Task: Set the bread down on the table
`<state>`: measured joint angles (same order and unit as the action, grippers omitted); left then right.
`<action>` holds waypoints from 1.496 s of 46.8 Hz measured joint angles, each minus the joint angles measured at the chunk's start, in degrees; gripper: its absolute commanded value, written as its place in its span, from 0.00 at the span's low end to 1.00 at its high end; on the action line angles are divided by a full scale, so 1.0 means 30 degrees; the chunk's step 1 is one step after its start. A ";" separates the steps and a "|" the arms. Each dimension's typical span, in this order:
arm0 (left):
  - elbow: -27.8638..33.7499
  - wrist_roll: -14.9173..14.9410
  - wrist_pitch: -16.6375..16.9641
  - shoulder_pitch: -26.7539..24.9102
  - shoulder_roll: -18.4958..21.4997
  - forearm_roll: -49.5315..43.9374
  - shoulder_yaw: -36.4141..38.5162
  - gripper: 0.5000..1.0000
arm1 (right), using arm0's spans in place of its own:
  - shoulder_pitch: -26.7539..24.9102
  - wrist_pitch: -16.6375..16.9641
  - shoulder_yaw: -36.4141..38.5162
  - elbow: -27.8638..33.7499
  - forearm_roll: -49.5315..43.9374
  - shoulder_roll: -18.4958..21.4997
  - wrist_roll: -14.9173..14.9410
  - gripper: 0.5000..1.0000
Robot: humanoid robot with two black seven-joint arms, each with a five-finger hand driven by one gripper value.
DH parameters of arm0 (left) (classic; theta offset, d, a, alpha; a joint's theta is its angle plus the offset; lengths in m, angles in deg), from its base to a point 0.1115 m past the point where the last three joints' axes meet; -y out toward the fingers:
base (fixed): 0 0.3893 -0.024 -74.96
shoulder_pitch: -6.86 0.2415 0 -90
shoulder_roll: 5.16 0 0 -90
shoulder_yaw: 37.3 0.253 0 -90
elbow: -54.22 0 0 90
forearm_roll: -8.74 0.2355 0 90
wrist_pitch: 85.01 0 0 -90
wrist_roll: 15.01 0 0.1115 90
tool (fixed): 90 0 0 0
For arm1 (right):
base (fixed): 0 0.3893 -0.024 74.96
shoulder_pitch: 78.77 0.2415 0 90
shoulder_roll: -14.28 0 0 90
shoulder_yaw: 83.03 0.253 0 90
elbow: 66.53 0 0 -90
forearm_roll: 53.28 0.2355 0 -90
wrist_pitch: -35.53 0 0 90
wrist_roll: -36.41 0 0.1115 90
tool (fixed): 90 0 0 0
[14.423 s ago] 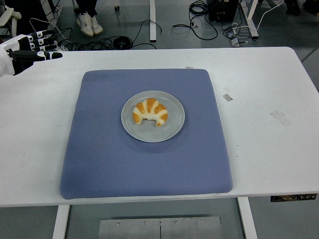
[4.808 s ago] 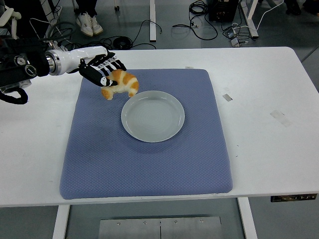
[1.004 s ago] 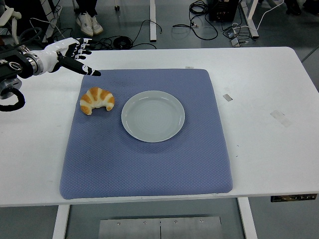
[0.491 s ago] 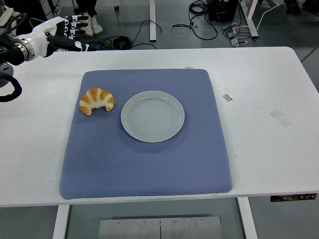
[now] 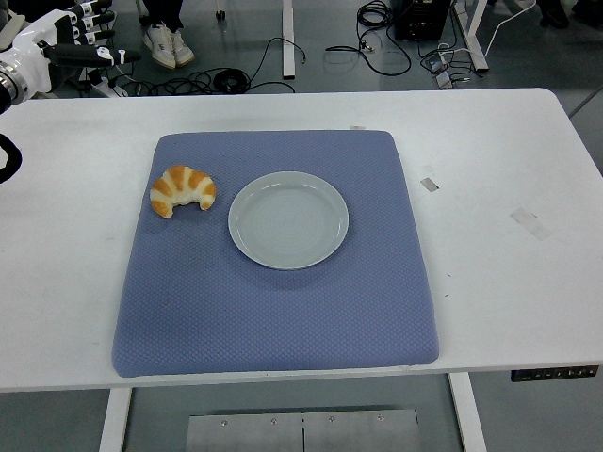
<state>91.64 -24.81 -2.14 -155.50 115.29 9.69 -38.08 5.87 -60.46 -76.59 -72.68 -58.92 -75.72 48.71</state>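
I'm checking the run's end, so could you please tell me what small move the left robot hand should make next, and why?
Probably just retreat to rest: the croissant lies on the blue mat beside the empty plate, and the left robot hand is open, far from it.

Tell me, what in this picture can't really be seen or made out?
- Robot's left hand, head view: at the top left corner, its arm is cut off by the picture's edge.
- Right arm: not in view.
- Golden crescent-shaped croissant on the blue quilted mat: its underside is hidden.
- Round grey plate: any marks are too faint to tell.
- Person's white shoes: the rest is cut off by the top edge.
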 measured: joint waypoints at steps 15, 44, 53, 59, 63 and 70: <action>-0.0062 0.0035 -0.0314 0.0039 -0.0047 0.0007 -0.0083 0.94 | -0.0002 0.0015 -0.0006 0.0000 0.0002 0.0000 0.0000 1.00; -0.0035 0.0130 -0.0792 0.0479 -0.0324 0.0002 -0.0165 0.94 | -0.0002 0.0019 -0.0003 0.0000 0.0006 0.0000 0.0000 1.00; -0.0035 0.0130 -0.0792 0.0654 -0.0336 -0.0022 -0.0228 0.94 | -0.0001 0.0026 0.0027 -0.0077 0.0006 -0.0001 0.0001 1.00; -0.0044 0.0129 -0.0793 0.0668 -0.0340 -0.0023 -0.0406 0.94 | 0.0010 0.0061 0.0072 -0.0172 0.0005 0.0000 0.0001 1.00; -0.0058 0.0114 -0.0791 0.0682 -0.0429 -0.0023 -0.0429 0.94 | 0.0016 0.0068 -0.0010 -0.0097 -0.0002 0.0000 0.0000 1.00; -0.0058 0.0105 -0.0792 0.0673 -0.0646 -0.0024 -0.0446 0.94 | -0.0184 0.0068 -0.0010 -0.0079 -0.0023 -0.0001 0.0001 1.00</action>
<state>91.47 -24.49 -4.52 -153.49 113.36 9.62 -39.42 5.32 -60.25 -76.62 -72.92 -58.99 -75.72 48.71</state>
